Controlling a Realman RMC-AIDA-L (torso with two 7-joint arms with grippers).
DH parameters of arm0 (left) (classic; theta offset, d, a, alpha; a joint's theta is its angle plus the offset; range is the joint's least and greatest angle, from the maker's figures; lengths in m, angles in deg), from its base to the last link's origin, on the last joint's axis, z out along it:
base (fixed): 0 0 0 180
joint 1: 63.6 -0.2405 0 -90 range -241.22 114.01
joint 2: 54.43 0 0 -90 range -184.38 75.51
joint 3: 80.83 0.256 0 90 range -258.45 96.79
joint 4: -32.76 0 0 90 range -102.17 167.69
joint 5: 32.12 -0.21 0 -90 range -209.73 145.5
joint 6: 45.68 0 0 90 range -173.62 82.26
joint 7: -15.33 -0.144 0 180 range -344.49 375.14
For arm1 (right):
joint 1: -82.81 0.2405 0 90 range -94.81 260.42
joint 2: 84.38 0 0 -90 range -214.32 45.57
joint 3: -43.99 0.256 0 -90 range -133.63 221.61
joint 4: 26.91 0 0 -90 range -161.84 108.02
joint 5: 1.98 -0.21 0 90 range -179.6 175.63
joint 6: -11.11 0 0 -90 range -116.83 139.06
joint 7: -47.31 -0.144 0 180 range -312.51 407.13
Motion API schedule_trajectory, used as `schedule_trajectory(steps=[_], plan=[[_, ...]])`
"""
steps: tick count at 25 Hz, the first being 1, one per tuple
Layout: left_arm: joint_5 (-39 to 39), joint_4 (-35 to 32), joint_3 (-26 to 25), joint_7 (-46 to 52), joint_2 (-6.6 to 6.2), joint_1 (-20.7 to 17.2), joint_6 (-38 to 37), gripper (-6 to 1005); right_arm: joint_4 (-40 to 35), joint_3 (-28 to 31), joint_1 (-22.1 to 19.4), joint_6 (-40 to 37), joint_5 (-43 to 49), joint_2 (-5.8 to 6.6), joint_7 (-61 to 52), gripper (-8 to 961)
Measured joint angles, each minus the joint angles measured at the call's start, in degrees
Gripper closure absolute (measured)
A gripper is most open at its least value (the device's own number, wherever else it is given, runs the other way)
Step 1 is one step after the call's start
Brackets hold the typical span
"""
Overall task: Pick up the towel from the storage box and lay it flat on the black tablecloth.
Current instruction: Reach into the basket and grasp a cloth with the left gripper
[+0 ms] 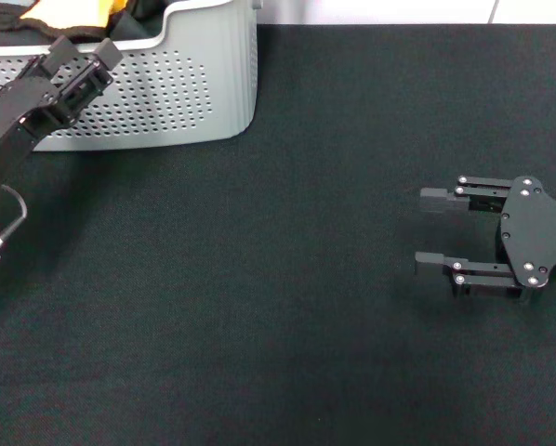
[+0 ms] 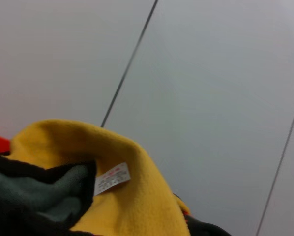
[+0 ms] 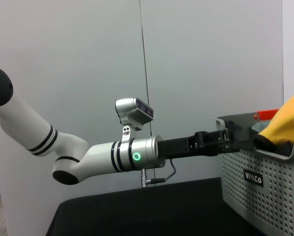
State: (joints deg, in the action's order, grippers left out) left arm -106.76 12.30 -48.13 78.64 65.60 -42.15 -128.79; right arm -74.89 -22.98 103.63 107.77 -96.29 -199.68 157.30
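**Left arm at the basket, towel bunched inside**

The black tablecloth (image 1: 287,279) covers nearly the whole surface in the head view, wide and flat. At its far left corner stands the storage box (image 1: 194,93), light grey with rows of small round holes; the right wrist view shows its black label (image 3: 253,178) with white letters. The left arm reaches across the box's near wall, and the left gripper (image 1: 78,58) sits at the rim, right up against the towel (image 2: 132,196). Its fingers are apart. The towel lies crumpled in the box, yellow side up, a grey-green fold and its small white tag (image 2: 111,178) showing. The right gripper (image 1: 431,228) hangs above the tablecloth on the right, well apart from the box, fingers spread and holding nothing.
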Motion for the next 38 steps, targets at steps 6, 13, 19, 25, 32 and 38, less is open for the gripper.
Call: schedule_trajectory(steps=[6,13,19,25,32,38], plan=[[0.36,0.54,-0.05,0.18,0.02,0.4,1.43,122,0.0,0.0,-0.04,0.06,-0.09,0.0,-0.01,305],[0.4,0.76,0.29,0.62,0.03,1.1,1.56,122,0.0,0.0,-0.34,0.13,-0.25,0.0,-0.04,306],[0.4,0.77,0.36,2.95,0.01,1.35,-0.36,122,0.0,0.0,-0.47,0.13,-0.26,0.0,-0.05,307],[0.37,0.63,0.0,3.22,-0.04,1.69,-1.37,122,-0.01,0.0,-0.52,0.12,-0.27,0.0,-0.05,309],[0.09,0.72,0.36,2.69,-0.06,1.73,-0.94,123,0.34,0.0,-0.57,0.17,-0.26,-0.01,-0.05,310],[0.45,0.6,-0.03,0.62,-0.04,1.4,-2.17,123,0.43,0.0,-0.58,0.21,-0.26,0.0,-0.05,311]])
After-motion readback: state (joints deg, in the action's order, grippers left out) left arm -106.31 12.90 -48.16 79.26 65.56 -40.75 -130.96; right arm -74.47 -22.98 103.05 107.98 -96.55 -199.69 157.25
